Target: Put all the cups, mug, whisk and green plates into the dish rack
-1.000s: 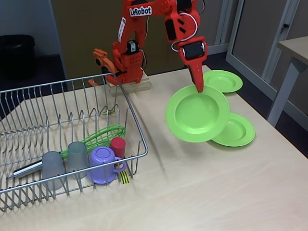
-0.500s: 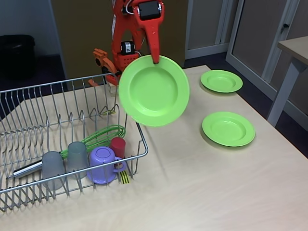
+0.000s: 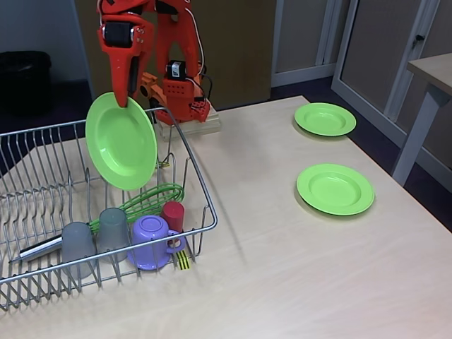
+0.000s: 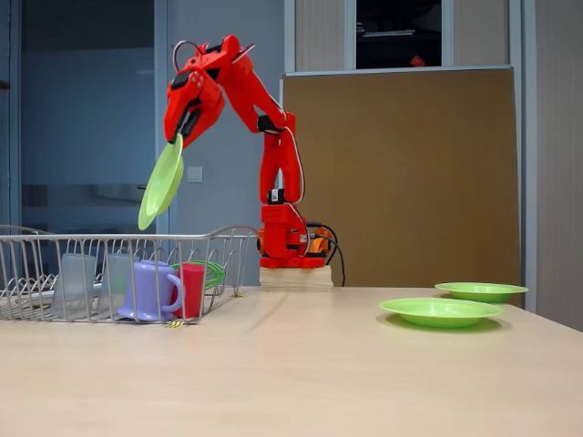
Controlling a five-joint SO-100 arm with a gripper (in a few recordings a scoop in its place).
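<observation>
In the fixed view from above the desk, the orange jaws (image 3: pixel 126 99) are closed on the top rim of one green plate (image 3: pixel 121 141). The plate hangs down from them, almost upright, over the back part of the dish rack (image 3: pixel 201 185). I judge that the step in hand is carrying this first plate to the rack. The next move calls for lowering it between two rows of prongs and then opening the jaws. The two grey cups (image 3: pixel 95 236), the purple mug (image 3: pixel 150 241), the red cup (image 3: pixel 173 214) and the green whisk (image 3: pixel 145 201) already lie in the front part of the rack. Two other green plates (image 3: pixel 334 188) rest flat on the desk (image 3: pixel 296 268), well apart from the rack.

In the fixed view from the side, the held plate (image 4: pixel 161 184) is tilted, with its lower edge above the rack's rim (image 4: pixel 109 238) and not touching it. The jaws (image 4: pixel 175 138) grip its upper edge. The two plates on the desk (image 4: pixel 440 311) lie far to the right.
</observation>
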